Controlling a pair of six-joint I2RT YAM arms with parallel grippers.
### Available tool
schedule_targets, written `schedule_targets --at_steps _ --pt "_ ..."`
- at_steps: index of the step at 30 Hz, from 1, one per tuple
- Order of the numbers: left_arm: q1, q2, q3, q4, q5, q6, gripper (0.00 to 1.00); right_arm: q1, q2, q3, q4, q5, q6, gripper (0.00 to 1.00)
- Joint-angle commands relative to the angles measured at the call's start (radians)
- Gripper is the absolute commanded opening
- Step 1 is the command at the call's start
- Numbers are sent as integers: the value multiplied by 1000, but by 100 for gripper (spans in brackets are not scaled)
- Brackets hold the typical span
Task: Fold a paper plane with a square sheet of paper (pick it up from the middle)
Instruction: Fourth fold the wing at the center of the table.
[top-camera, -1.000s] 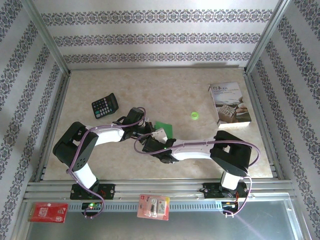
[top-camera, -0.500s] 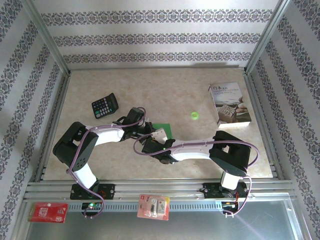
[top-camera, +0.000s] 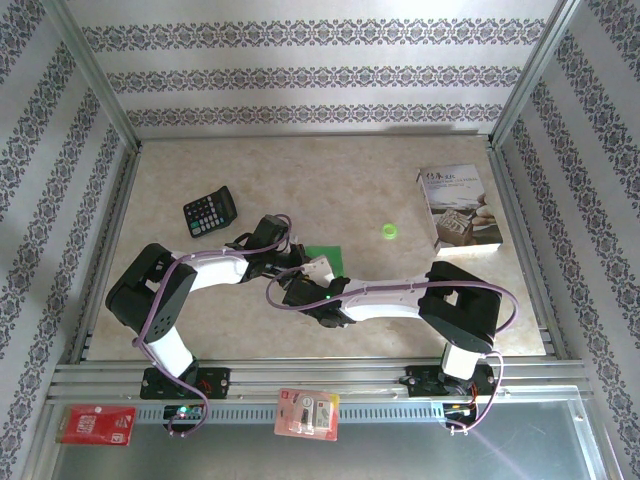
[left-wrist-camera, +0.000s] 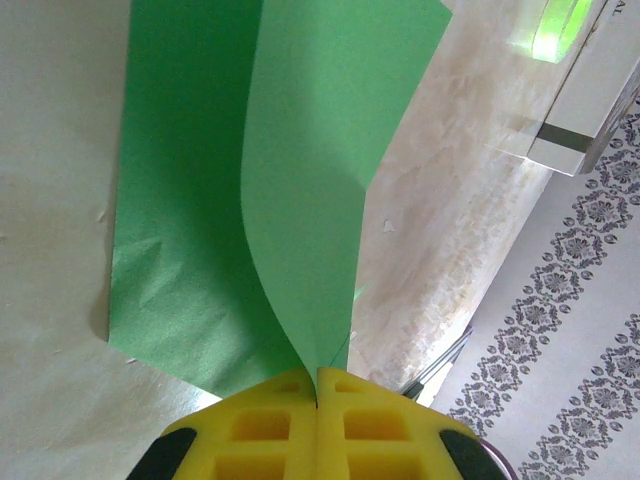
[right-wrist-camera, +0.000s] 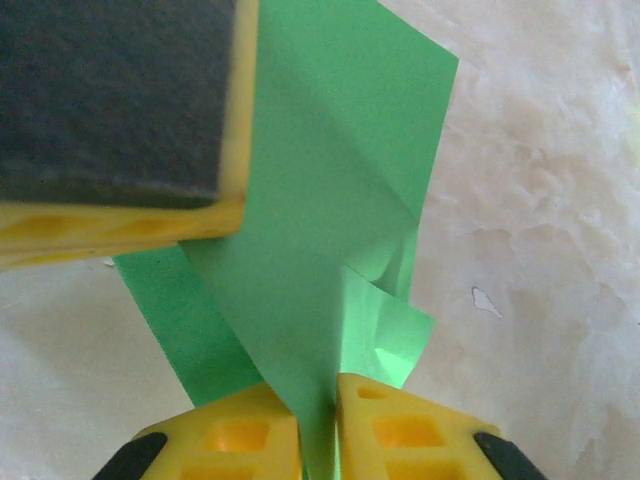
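Note:
The square sheet of paper (top-camera: 326, 256) is bright green and lies mid-table, creased, with one flap lifted off the surface. My left gripper (top-camera: 291, 262) comes in from the left. In the left wrist view its yellow fingers (left-wrist-camera: 270, 420) are shut on the raised fold of the sheet (left-wrist-camera: 300, 150), and the left gripper (left-wrist-camera: 318, 378) pinches it at the near corner. My right gripper (top-camera: 307, 284) sits just in front of the sheet. Seen from the right wrist, the right gripper (right-wrist-camera: 320, 400) is closing on a standing layer of the sheet (right-wrist-camera: 320, 200), with the left gripper's finger (right-wrist-camera: 110, 100) above it.
A black calculator (top-camera: 210, 212) lies at the back left. A small green disc (top-camera: 389, 232) and a white booklet (top-camera: 458, 207) are to the right. A red packet (top-camera: 96, 424) and a blister pack (top-camera: 308, 413) rest on the near metal shelf.
The right gripper has stayed in place and its jaws are closing onto the lifted paper. The left gripper has stayed shut on the sheet in the same place.

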Motion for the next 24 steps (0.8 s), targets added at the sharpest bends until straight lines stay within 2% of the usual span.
schedule_targets --at_steps 1,13,16,18,20,21,24 --pt "-10 16 7 -18 22 2 0 10 20 12 -27 34 14 14" --pt "-10 12 36 -74 12 58 0 -8 -49 -44 9 24 16 0" --pt "-4 -9 54 -123 2 103 15 -29 -128 -107 84 -20 -12 0" --pt "6 -32 71 -168 -3 143 30 -48 -191 -162 134 -80 -24 0" --pt "17 -69 84 -212 -15 184 39 -71 -243 -209 194 -154 -47 0" --pt "25 -92 86 -231 -28 200 43 -83 -268 -232 226 -197 -57 0" --pt "36 -150 66 -242 -61 225 45 -120 -325 -299 313 -321 -71 0"
